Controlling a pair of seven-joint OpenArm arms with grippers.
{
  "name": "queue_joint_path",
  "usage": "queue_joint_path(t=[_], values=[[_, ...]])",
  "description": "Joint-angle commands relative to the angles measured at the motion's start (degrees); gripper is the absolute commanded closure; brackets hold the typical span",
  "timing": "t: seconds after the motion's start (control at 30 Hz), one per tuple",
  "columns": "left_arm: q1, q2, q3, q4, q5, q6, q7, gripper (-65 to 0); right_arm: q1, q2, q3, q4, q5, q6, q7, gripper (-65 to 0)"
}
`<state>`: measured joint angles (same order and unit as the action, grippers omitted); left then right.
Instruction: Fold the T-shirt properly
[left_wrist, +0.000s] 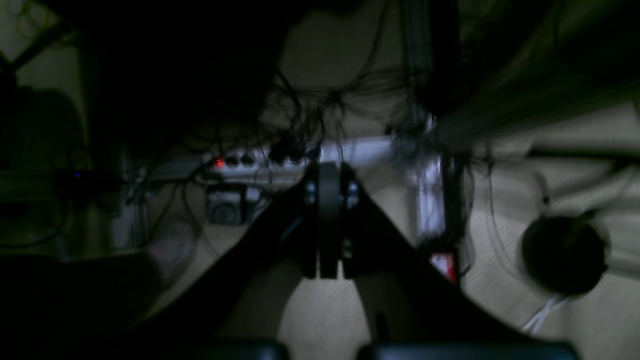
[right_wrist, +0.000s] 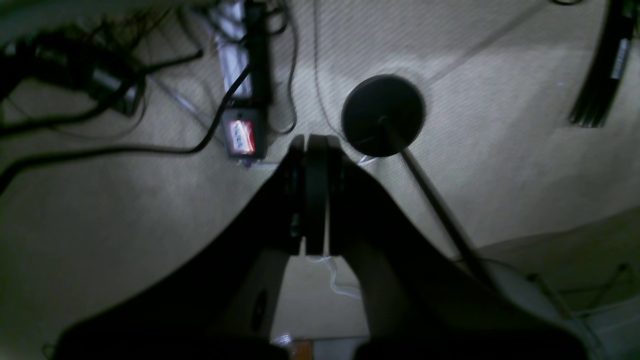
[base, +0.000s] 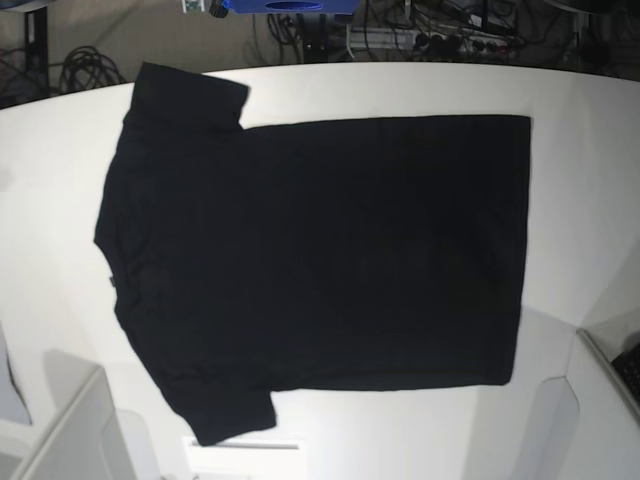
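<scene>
Two closed, empty end effectors (left_wrist: 328, 220) (right_wrist: 316, 195) off-table; black T-shirt (base: 320, 250) spread flat, no readable writing.

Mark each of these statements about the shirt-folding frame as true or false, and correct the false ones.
1. The T-shirt lies spread flat on the white table. True.
2. The shirt is already folded in half. False: it is fully spread, both sleeves out.
3. The left gripper is shut. True.
4. The right gripper holds the shirt. False: it is shut on nothing, over the floor.
5. An orange print shows on the shirt. False: only plain black cloth shows.
</scene>
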<state>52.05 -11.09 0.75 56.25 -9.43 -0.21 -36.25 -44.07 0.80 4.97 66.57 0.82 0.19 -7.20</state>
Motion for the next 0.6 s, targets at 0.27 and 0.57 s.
queue_joint_path(t=[0.27,0.57], values=[[9.09,-6.45,-1.33,15.53,-8.63,0.52,-0.89,0.0,-6.87,-1.81,9.23,13.57,-0.25,-0.32,-0.58,0.0],[15.07,-8.29,-6.6,28.89,-10.3,0.52,-1.07,0.0,-8.45,-3.57,17.49,26.67,-0.25,-0.23,-2.07,0.0]])
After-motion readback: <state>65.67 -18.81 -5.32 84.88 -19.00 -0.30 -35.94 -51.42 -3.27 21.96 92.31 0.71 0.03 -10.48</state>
